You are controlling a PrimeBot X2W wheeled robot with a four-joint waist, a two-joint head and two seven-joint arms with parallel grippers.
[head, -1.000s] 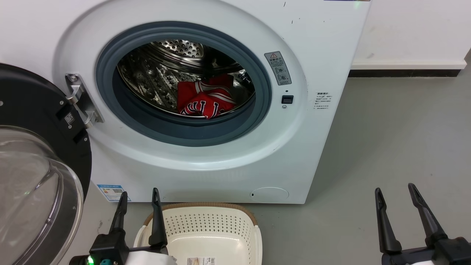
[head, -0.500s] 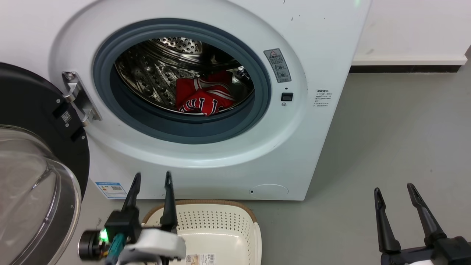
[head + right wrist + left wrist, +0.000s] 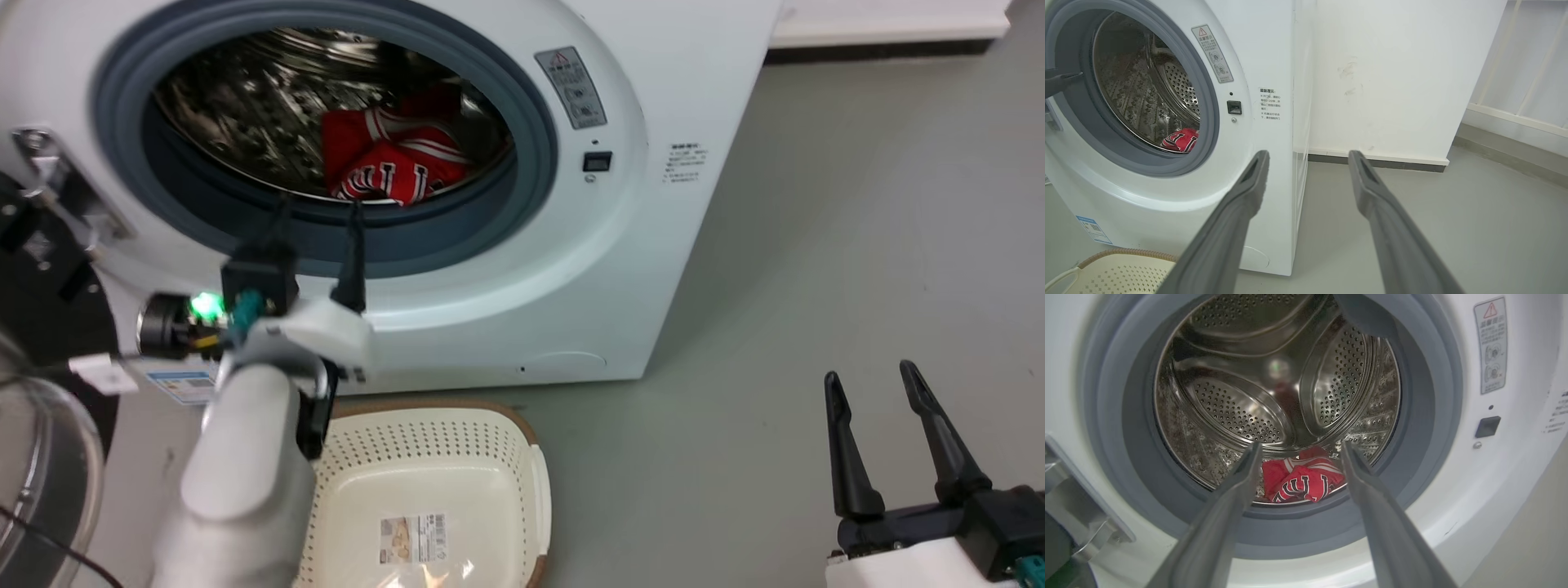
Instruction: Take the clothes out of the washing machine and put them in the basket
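The white washing machine [image 3: 653, 122] stands with its door swung open, and the red clothes [image 3: 384, 159] lie bunched at the bottom of its steel drum [image 3: 1233, 408]; white lettering and striped trim show on the clothes [image 3: 1302, 484]. My left gripper [image 3: 318, 208] is raised in front of the grey porthole ring, open and holding nothing, short of the clothes. The cream basket [image 3: 424, 490] sits on the floor below the porthole with no garment in it. My right gripper [image 3: 869, 380] hangs open at the lower right, over the floor.
The open door's glass bowl [image 3: 41, 457] and black rim stand at the far left beside my left arm. Grey floor [image 3: 857, 245] stretches right of the washer to a white wall [image 3: 1392, 73] with a dark skirting strip.
My left arm has moved forward from beside the basket to the porthole's lower edge. The head camera has tilted down and right, shifting the whole picture. The right gripper has stayed put.
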